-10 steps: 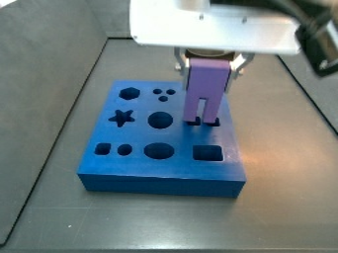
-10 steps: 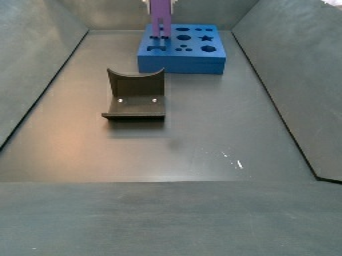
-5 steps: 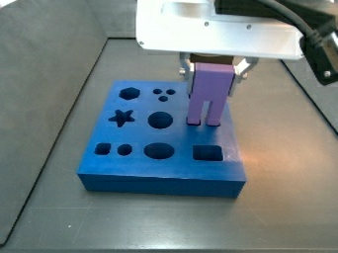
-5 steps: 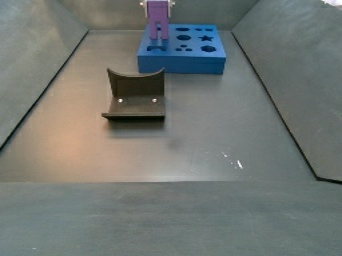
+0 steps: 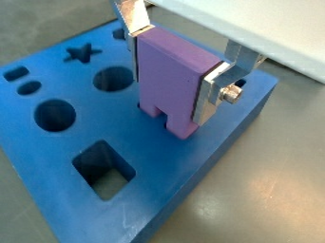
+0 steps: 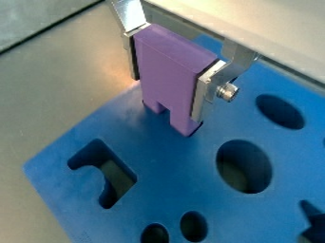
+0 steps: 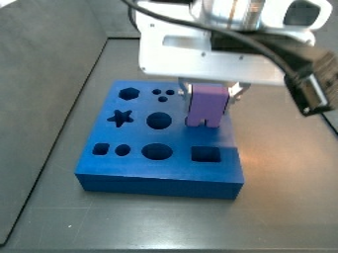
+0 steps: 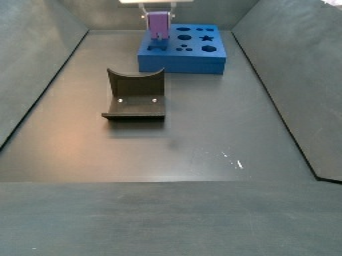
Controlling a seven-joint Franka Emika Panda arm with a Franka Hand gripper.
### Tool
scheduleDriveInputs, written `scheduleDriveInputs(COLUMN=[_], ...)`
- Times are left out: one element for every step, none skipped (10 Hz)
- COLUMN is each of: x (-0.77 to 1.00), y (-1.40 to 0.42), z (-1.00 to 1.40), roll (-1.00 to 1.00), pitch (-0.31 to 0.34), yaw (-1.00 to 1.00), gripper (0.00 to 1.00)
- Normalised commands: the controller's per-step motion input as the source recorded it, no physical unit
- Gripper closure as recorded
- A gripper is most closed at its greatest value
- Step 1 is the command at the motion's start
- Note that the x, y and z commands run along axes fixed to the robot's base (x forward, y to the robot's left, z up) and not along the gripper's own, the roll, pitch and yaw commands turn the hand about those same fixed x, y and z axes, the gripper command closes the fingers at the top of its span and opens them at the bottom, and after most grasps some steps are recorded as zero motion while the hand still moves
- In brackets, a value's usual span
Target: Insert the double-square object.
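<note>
The light-purple double-square object (image 5: 172,81) stands upright with its two square prongs down in the blue board (image 5: 191,195) near one edge. It also shows in the wrist view (image 6: 169,78) and in both side views (image 7: 205,107) (image 8: 158,27). My gripper (image 5: 178,57) is shut on it, its silver fingers (image 5: 214,90) pressed on the two sides of the block. In a side view the gripper (image 7: 209,94) sits low over the board (image 7: 152,163). The prong tips are hidden in the board.
The board has several other shaped holes: a square one (image 5: 102,171), round ones (image 5: 53,114) and a star (image 5: 83,52). A dark olive curved block (image 8: 134,95) stands on the floor in front of the board (image 8: 201,58). Grey walls enclose the floor.
My gripper has gone down with the purple block. Its prongs have sunk into the board and the block stands lower than before.
</note>
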Motion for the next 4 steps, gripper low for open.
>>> scheduleDriveInputs(x=[0.13,0.03,0.0,0.0], y=[0.0,0.0,0.0,0.0], z=[-0.4,-0.01,0.0,0.0], roll=[0.05,-0.03,0.02,0.0], pitch=[-0.037,0.0,0.0,0.0], yaw=[0.0,0.0,0.0,0.0], gripper=[1.0,1.0,1.0,1.0])
